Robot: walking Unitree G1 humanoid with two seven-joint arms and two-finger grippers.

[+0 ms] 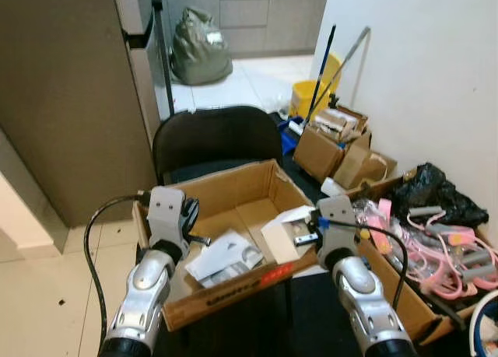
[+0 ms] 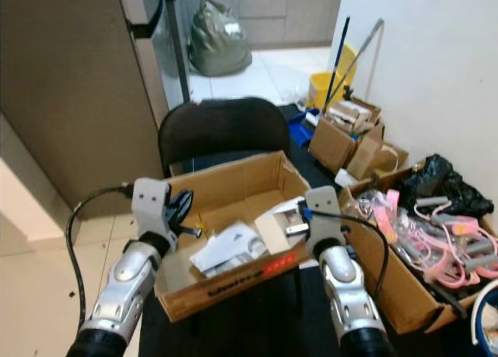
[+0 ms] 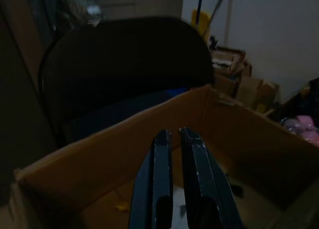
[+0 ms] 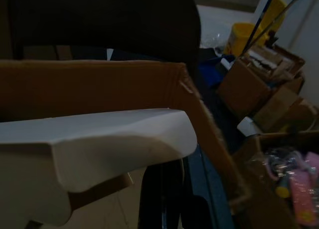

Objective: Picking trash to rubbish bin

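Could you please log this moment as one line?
left gripper: shut, over brown cardboard box | right gripper: holding white card piece

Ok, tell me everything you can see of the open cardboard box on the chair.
The cardboard box is brown corrugated card, open-topped, flaps up, with red and dark print on its front wall. It sits tilted on the seat of a black chair. Inside lie white papers and a white piece of card. The left gripper is over its left side with fingers nearly together; the right gripper is at its right edge by the white card.
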